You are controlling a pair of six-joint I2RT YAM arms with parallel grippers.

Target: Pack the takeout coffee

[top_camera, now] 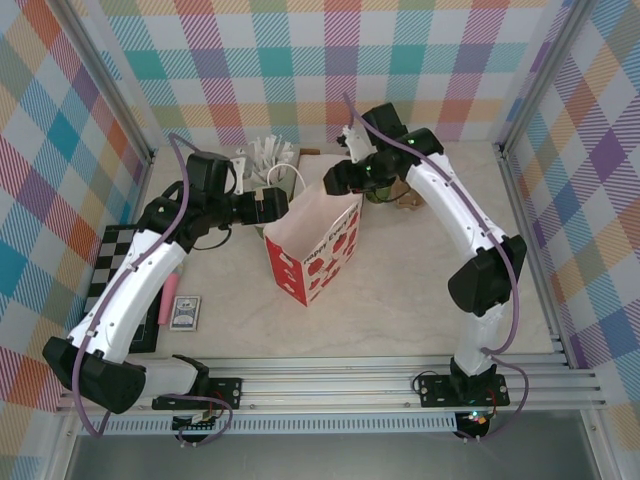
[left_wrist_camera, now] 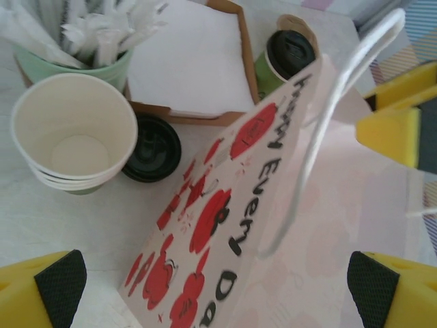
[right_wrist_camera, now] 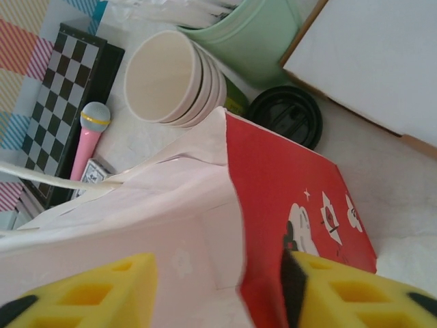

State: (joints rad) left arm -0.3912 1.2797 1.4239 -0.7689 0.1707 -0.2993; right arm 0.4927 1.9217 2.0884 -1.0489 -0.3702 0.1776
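We see the dark-green, black-lidded paper cup (left_wrist_camera: 289,53) at one o'clock from our released left gripper (left_wrist_camera: 217,280), behind the red-printed paper bag (left_wrist_camera: 205,225); the right gripper (right_wrist_camera: 218,294) is also released.

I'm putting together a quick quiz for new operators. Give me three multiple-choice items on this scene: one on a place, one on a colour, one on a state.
1. Where does the takeout coffee stand?
A) inside the paper bag
B) on the table beside the napkin tray
C) held in the left fingers

2. What colour are the prints on the paper bag?
A) blue
B) red
C) purple

3. How are the left fingers?
A) shut on the coffee
B) shut on the bag's handle
C) spread open

Answers:
1 B: the left wrist view shows the coffee next to the tray's rim, outside the bag.
2 B: red shapes cover the bag's side.
3 C: both pads sit far apart and clamp nothing.
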